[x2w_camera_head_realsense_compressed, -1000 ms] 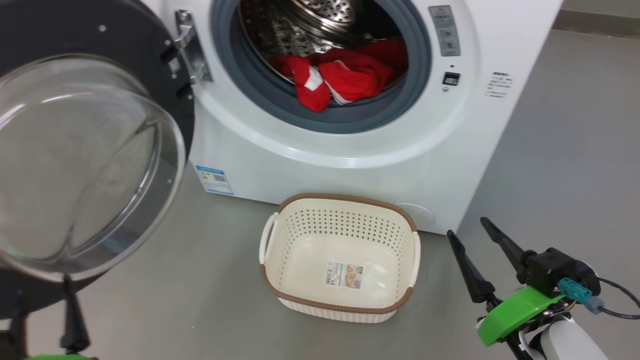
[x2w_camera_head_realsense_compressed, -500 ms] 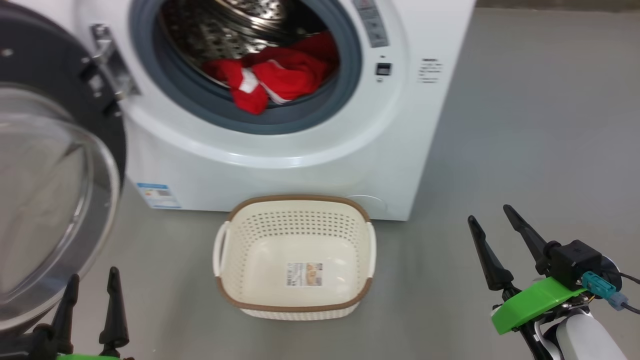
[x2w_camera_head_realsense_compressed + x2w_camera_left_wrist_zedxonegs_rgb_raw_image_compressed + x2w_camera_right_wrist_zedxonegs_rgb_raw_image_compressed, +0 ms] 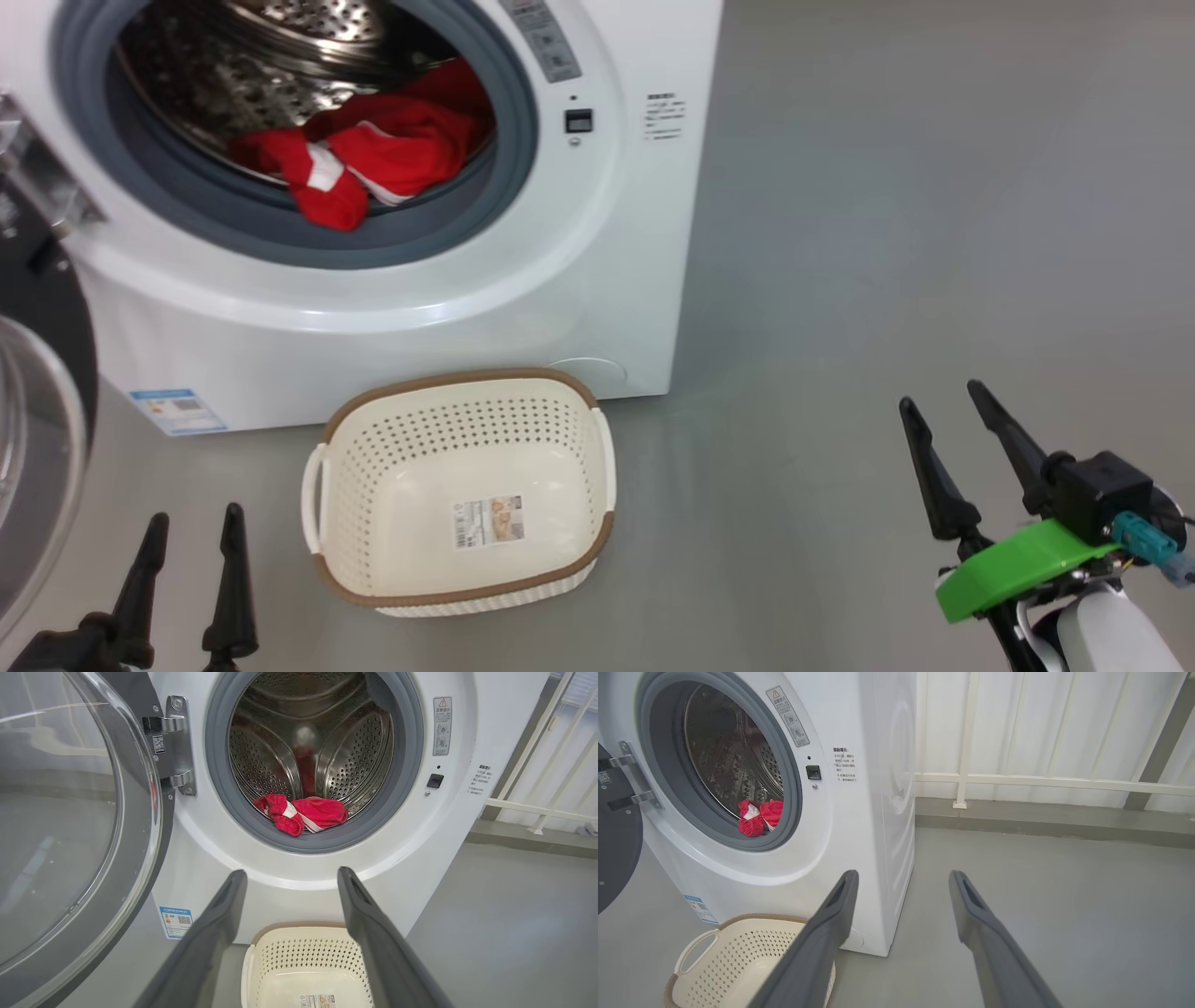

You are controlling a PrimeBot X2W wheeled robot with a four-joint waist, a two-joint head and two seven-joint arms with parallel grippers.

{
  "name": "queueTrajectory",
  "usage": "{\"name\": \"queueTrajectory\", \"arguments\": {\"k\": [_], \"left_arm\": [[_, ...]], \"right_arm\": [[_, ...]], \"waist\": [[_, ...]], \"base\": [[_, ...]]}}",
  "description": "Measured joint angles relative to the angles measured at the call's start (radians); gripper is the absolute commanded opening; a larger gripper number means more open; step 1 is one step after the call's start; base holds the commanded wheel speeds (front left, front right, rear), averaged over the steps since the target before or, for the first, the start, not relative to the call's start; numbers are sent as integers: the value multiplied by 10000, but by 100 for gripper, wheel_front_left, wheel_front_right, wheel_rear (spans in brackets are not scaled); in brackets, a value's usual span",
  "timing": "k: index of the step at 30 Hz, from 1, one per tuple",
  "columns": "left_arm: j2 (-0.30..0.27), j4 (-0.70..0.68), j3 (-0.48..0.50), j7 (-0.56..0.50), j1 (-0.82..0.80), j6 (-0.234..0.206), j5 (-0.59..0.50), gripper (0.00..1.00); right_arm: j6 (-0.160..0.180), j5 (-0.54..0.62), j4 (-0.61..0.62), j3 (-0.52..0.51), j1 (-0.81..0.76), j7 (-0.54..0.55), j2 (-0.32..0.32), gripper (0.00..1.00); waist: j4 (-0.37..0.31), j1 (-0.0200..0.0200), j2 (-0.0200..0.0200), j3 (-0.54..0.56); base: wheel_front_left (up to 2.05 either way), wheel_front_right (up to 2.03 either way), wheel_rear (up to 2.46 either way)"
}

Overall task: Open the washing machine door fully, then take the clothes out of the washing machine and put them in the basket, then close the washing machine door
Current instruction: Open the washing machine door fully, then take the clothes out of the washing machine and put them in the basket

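The clothes [image 3: 373, 154] lie in the washing machine [image 3: 392, 327], at the front of its drum [image 3: 359, 751]. The washing machine door [image 3: 60, 812] stands swung out to the machine's left. The basket [image 3: 448, 439] sits on the floor [image 3: 887, 233] just before the machine, below its opening

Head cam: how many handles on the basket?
2. The left handle is on the basket wall nearer the open door, the right handle on the opposite wall. None looks hidden.
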State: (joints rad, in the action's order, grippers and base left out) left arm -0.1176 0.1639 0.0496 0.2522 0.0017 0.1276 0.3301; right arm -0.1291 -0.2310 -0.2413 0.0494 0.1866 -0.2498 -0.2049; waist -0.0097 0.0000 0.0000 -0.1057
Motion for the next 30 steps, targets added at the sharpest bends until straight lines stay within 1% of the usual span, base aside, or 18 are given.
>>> {"name": "queueTrajectory", "arguments": {"k": [5, 9, 20, 30], "left_arm": [[4, -75, -71, 0, 149, 0, -4, 100], [4, -132, -100, 0, 153, 0, -2, 100], [17, -399, -150, 0, 154, 0, 79, 100], [86, -598, 46, 0, 180, 0, -84, 100]], "right_arm": [[0, 0, -4, -19, -142, 0, 21, 100], [0, 12, -4, -31, -143, 0, 86, 100], [0, 27, 2, -58, -213, 0, 105, 100], [0, 25, 33, -81, -213, 0, 92, 100]], "waist": [[-275, 0, 0, 24], [-369, 0, 0, 60], [-327, 0, 0, 171], [-247, 0, 0, 143]], "base": [[0, 0, 0], [0, 0, 0], [0, 0, 0], [0, 0, 0]]}}
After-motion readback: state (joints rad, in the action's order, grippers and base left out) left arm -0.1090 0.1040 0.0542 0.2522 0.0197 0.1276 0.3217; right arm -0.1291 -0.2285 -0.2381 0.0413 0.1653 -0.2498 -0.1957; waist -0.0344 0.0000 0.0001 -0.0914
